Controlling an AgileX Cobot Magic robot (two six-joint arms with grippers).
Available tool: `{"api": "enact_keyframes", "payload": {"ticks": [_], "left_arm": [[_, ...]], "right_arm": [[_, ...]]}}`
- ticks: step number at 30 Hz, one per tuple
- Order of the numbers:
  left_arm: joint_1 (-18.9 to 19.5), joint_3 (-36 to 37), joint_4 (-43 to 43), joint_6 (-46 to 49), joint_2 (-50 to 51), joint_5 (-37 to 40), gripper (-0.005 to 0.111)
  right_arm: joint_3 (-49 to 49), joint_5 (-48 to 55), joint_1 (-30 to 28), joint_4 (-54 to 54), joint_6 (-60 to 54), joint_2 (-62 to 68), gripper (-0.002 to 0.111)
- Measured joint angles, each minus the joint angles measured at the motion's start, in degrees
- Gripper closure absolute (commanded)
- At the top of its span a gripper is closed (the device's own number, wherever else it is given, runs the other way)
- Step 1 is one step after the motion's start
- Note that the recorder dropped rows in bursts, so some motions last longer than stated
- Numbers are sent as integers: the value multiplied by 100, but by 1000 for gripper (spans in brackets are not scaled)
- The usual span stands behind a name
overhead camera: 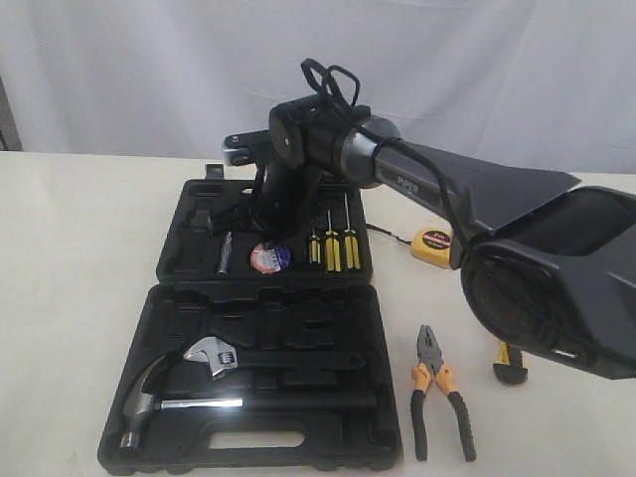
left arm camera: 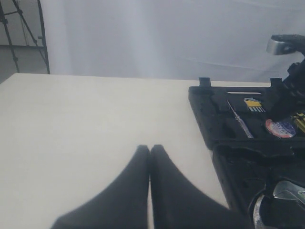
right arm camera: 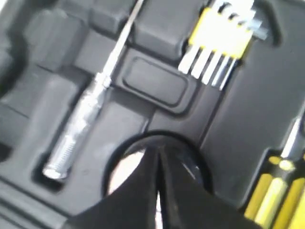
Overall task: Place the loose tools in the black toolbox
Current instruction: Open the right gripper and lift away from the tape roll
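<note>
The black toolbox (overhead camera: 298,308) lies open on the table. The dark tape roll (overhead camera: 269,258) with its purple-white label sits in a round recess of the far half. My right gripper (right arm camera: 158,150) is shut, its tips right over the roll (right arm camera: 126,167), nothing visible between them. The yellow tape measure (overhead camera: 431,245) lies on the table right of the box. The orange-black pliers (overhead camera: 441,402) lie at the front right, and the yellow-black utility knife (overhead camera: 510,366) peeks out under my right arm. My left gripper (left arm camera: 150,149) is shut and empty over bare table, left of the toolbox (left arm camera: 209,119).
A claw hammer (overhead camera: 164,397) and a chrome wrench (overhead camera: 224,355) rest in the near half. Three yellow-handled screwdrivers (overhead camera: 333,248), a clear-handled tester (right arm camera: 76,133) and a yellow hex-key holder (right arm camera: 221,36) sit in the far half. A white backdrop hangs behind the table.
</note>
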Motion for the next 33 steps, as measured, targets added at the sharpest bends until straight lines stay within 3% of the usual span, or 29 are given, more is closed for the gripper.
{"api": "enact_keyframes", "payload": {"ticks": [22, 33], "left_arm": [[0, 0, 0, 0, 0, 0, 107], [0, 0, 0, 0, 0, 0, 107]], "right_arm": [[-22, 299, 0, 257, -92, 54, 108], [-2, 1008, 0, 343, -92, -921, 108]]}}
